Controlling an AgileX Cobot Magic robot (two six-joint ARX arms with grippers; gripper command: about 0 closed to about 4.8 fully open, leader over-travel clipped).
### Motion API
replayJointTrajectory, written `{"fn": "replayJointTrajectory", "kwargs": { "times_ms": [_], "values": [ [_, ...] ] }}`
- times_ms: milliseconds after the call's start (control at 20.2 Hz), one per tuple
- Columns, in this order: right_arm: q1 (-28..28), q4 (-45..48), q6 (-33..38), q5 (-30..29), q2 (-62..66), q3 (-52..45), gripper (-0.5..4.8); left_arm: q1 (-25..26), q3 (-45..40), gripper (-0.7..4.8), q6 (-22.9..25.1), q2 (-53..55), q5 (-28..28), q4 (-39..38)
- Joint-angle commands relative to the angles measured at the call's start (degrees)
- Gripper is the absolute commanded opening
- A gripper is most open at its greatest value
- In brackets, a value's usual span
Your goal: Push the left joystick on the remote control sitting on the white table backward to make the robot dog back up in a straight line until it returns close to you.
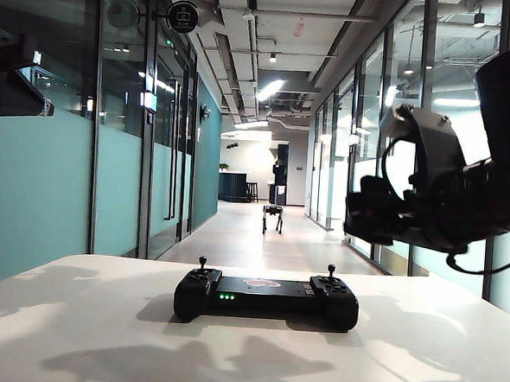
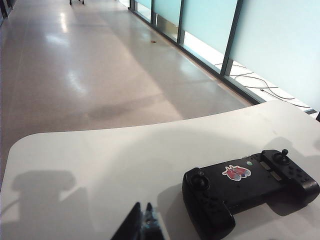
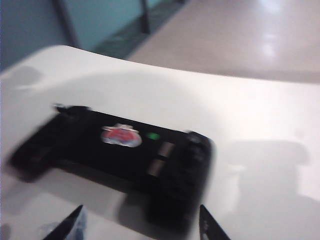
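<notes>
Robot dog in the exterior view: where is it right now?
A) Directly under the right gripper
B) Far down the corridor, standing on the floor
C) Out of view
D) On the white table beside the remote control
B: the robot dog stands small on the corridor floor well beyond the white table, where the remote control sits.

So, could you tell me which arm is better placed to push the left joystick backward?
Probably the right: the left gripper's closed fingers are high up, well away from the remote control and its left joystick. The right gripper, fingers open, is lower and closer, facing the right lobe, that stick at its far end.
</notes>
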Motion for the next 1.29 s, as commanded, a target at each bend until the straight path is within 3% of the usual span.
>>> {"fn": "replayJointTrajectory", "kwargs": {
  "times_ms": [49,198,346,1285],
  "values": [
    [-0.04,-1.81,0.39,2.43,-0.09,1.09,2.85,0.02,0.24,-0.05,0.02,-0.07,0.46,1.36],
    [0.79,-4.37,0.48,2.93,1.9,4.42,2.9,0.02,0.24,-0.05,0.02,-0.07,0.46,1.68],
    [1.4,-4.48,0.5,4.42,5.64,6.51,3.47,0.02,0.24,-0.05,0.02,-0.04,0.48,1.68],
    [1.4,-8.26,0.48,4.39,17.51,15.91,3.47,0.02,0.24,-0.05,0.04,-0.02,1.88,-0.66]
  ]
}}
